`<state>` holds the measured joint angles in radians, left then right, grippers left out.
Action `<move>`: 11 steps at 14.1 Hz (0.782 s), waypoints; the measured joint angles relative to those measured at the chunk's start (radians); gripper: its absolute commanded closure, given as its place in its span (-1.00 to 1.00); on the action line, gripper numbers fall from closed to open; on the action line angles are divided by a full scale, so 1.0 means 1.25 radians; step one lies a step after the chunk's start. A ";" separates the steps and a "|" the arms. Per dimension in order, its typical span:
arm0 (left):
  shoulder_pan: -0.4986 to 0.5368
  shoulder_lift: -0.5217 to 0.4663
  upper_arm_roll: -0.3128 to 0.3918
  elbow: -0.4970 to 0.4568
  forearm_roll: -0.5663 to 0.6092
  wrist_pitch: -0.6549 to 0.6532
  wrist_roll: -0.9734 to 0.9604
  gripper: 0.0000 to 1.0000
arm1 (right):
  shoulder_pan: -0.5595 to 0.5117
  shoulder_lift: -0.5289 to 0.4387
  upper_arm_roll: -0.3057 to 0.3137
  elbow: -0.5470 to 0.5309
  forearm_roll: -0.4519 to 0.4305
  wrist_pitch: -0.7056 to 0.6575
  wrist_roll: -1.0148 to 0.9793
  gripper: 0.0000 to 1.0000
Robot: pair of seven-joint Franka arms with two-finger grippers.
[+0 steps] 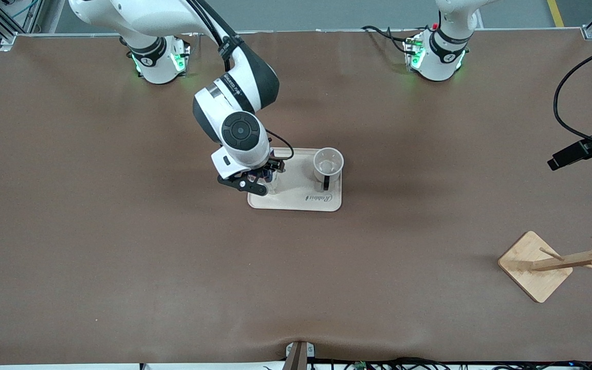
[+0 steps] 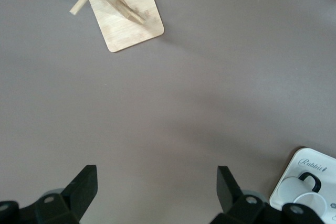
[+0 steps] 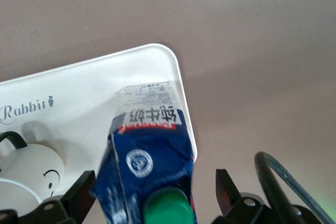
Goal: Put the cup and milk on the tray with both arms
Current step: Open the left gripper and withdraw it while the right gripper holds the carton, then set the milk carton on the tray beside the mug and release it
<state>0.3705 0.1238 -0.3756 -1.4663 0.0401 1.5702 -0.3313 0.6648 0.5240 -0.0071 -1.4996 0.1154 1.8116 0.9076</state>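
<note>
the right end effector [image 3: 152,203] is standing with fingers spread either side of the milk carton [image 3: 149,166], which is resting on the tray [image 1: 296,200] beside the smiley mug [image 1: 328,165], so both items are sitting grouped for carrying. the left end effector [image 2: 157,192] is waiting spread apart over bare counter [image 1: 121,257]

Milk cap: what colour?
Green, on the milk's cap; right wrist view shows it best.

Milk [image 1: 269,180] almost wholly hidden in front view beneath right pincer [image 1: 264,180], cup [image 3: 23,174] and tray [image 3: 79,93] cut by right wrist view's edge, left pincer [image 2: 155,192] cropped at frame edge, tray lettering [image 1: 319,198] readable in both wrist views.
</note>
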 measured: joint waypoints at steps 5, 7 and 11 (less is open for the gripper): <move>-0.145 -0.051 0.124 -0.031 0.000 -0.006 0.003 -1.00 | -0.047 -0.018 -0.006 0.090 -0.001 -0.124 -0.013 -1.00; -0.197 -0.081 0.185 -0.044 0.000 -0.022 0.018 -1.00 | -0.080 -0.025 -0.009 0.146 -0.001 -0.169 -0.014 -1.00; -0.269 -0.115 0.266 -0.068 0.000 -0.042 0.029 -1.00 | -0.183 -0.052 -0.015 0.240 -0.003 -0.329 -0.016 -1.00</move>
<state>0.0342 -0.0196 -0.0429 -1.5514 0.0401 1.5175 -0.2951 0.4358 0.4595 -0.0256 -1.1994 0.1120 1.4000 0.8873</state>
